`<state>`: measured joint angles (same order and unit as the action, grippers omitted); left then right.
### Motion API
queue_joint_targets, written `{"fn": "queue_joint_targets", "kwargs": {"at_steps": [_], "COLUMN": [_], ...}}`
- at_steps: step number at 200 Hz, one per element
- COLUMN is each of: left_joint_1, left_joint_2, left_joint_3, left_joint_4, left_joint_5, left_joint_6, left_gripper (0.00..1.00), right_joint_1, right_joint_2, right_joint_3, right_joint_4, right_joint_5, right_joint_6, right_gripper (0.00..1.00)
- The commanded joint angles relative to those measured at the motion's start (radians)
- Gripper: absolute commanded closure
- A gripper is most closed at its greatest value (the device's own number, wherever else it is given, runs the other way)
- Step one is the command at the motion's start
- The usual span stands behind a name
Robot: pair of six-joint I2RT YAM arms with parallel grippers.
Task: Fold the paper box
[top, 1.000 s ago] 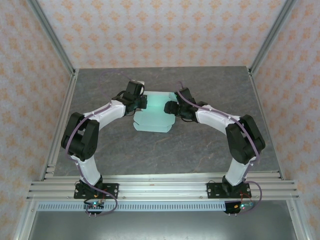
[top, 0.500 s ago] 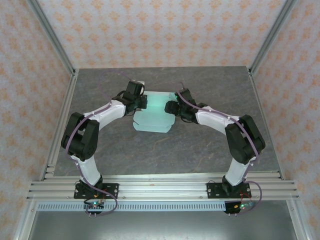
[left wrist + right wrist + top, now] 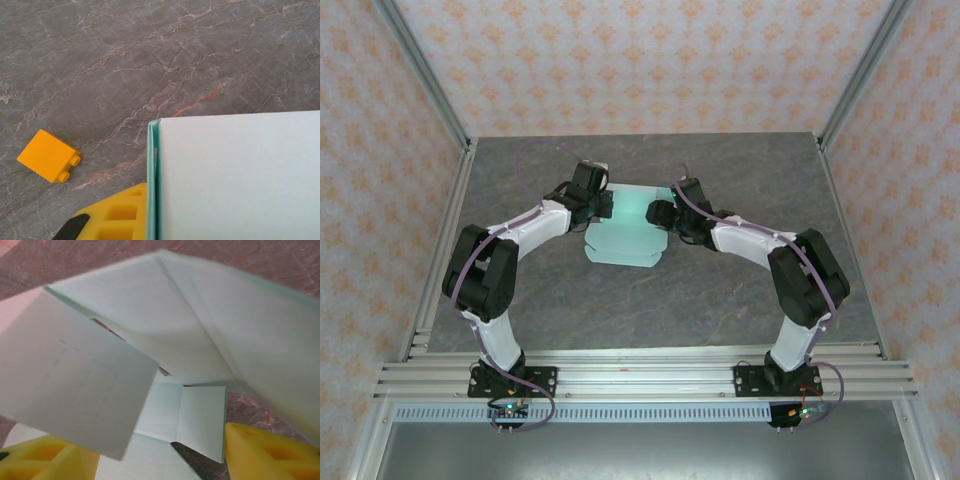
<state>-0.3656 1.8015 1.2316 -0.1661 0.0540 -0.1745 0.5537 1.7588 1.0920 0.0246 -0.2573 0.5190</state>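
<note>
Mint-green card: the paper box (image 3: 625, 238) is a pale, thin die-cut sheet, partly folded, with some flaps raised from its flat part.
Place of the box: it lies on the far half of the desk (image 3: 740, 300), about in the middle from left to right, between the ends of the two arms.
Desk surface: grey stone pattern with thin reddish veins.
Left gripper (image 3: 601, 204): it is at the far left edge of the box, and its jaws are closed on a raised card panel there.
Left wrist view: one yellow finger (image 3: 120, 212) lies directly against the doubled upright edge of this panel. The other finger is hidden behind the card.
Right gripper (image 3: 660, 213): it is at the far right edge of the box. Its jaws stand wide apart and no card is pinched between them.
Right wrist view: two yellow fingers (image 3: 270, 452) show at the lower corners, with card between them. One loose flap tilts over the left finger and a bigger panel rises on the right. The card here is a little blurred.
Orange block (image 3: 49, 156): small, with two studs on one side. It lies on the bare desk near the box, on its left, and does not touch it.
</note>
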Motion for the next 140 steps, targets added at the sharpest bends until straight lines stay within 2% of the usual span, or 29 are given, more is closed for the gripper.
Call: {"fn": "queue_joint_targets", "kwargs": {"at_steps": [1,53,140], "left_joint_1": [-0.009,-0.009,-0.009], "left_joint_2": [-0.037,-0.037,-0.043], "left_joint_3": [0.028,0.032,0.031], "left_joint_4": [0.021,0.019,0.015], "left_joint_5": [0.035,0.038,0.034], "left_joint_6": [-0.010,-0.011,-0.011], "left_gripper": [1.00,1.00,1.00], "right_joint_1": [0.017,0.050,0.086], "right_joint_2": [-0.019,-0.012,0.015], "right_joint_3": [-0.003,0.007,0.017], "right_joint_4": [0.091,0.098,0.068], "right_joint_5": [-0.071,-0.079,-0.088], "right_joint_6": [0.014,0.004,-0.044], "right_gripper": [0.38,0.41,0.41]}}
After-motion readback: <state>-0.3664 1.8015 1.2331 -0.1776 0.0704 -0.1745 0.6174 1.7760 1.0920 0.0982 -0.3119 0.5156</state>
